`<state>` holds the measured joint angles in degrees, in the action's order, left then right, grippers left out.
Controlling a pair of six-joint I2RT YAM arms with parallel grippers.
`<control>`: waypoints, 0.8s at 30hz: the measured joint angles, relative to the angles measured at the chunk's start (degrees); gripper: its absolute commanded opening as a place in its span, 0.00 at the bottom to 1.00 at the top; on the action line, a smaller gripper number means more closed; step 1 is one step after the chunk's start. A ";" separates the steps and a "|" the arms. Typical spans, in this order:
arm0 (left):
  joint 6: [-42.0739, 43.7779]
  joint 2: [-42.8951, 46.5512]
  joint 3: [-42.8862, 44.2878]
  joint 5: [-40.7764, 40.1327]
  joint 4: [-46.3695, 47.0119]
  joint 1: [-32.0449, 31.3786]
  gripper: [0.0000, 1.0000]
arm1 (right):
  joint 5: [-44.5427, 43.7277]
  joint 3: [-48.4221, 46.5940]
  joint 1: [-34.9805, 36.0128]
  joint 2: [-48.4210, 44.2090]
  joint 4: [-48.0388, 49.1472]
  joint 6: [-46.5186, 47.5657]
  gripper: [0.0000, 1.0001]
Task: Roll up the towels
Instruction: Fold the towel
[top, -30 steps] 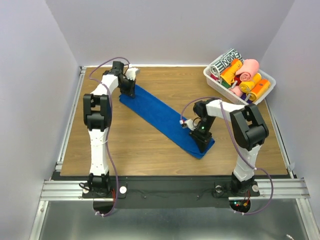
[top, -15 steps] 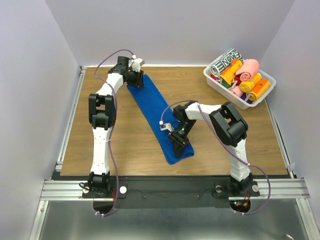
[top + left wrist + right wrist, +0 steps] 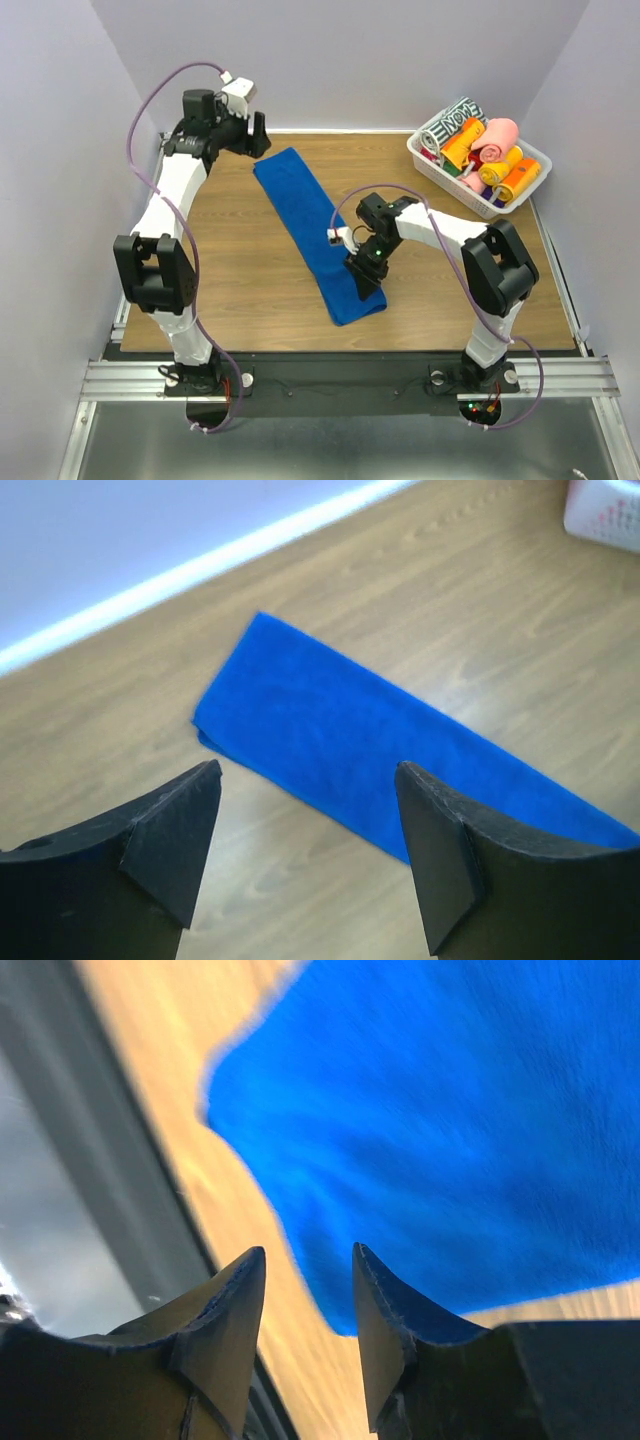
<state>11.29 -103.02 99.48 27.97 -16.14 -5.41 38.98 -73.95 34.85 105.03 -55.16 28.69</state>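
Left claw: fingers wide apart, nothing between them, touching nothing. We only see the finger ends; the lower frame edge cuts off the rest. It hangs raised over the far left corner of the worktop, beside the far end of the blue towel.

Right claw: fingers a little apart with a narrow gap, and no cloth clamped in it that we can see. The right wrist view is blurred, and we cannot tell if the fingertips touch the cloth. From above, this claw sits low over the near end of the blue towel and hides part of that end.

The blue towel lies flat and unrolled, a long strip running diagonally from far left to near centre of the worktop. Its far end has one rounded corner and looks doubled at the edge in the left wrist view. That view cuts off the towel's near part at the right.

The basket is white and sits at the far right corner, well apart from both claws. The left wrist view shows only a corner of it. The pink towel lies rolled on top in the basket, next to orange rolls and a black-and-white roll. Whatever lies lower in the basket is mostly hidden. Dark bits between the rolls are too small to name.
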 measured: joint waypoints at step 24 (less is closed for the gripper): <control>-6.93 0.76 -19.10 -1.73 2.16 -0.20 0.79 | 5.57 1.29 13.66 9.92 6.62 -7.56 0.46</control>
<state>4.36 -102.26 80.38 26.24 -13.98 -5.61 44.56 -72.66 48.51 114.96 -48.53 21.12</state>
